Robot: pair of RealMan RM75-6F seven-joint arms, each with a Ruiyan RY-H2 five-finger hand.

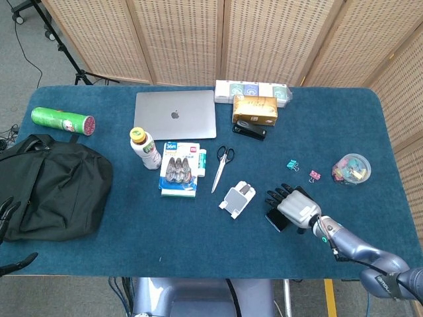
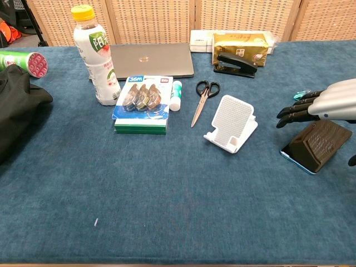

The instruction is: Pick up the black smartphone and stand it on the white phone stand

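The black smartphone (image 2: 314, 147) lies on the blue cloth at the right, its long side running diagonally; it lies flat. My right hand (image 2: 325, 103) hovers over its far half with fingers stretched toward the left, and a dark thumb tip shows at the frame's right edge beside the phone. From the head view the right hand (image 1: 294, 206) covers most of the phone (image 1: 275, 220). The white phone stand (image 2: 231, 123) sits upright and unoccupied a short way to the left of the phone, also seen as the stand (image 1: 236, 198). My left hand (image 1: 6, 214) shows only dark fingertips at the left edge, apart, holding nothing.
Scissors (image 2: 203, 97) lie just beyond the stand. A tape pack (image 2: 142, 103) and a bottle (image 2: 97, 55) stand further left. Binder clips (image 1: 293, 164) and a clip tub (image 1: 351, 168) sit beyond the phone. A black bag (image 1: 49, 185) fills the left side.
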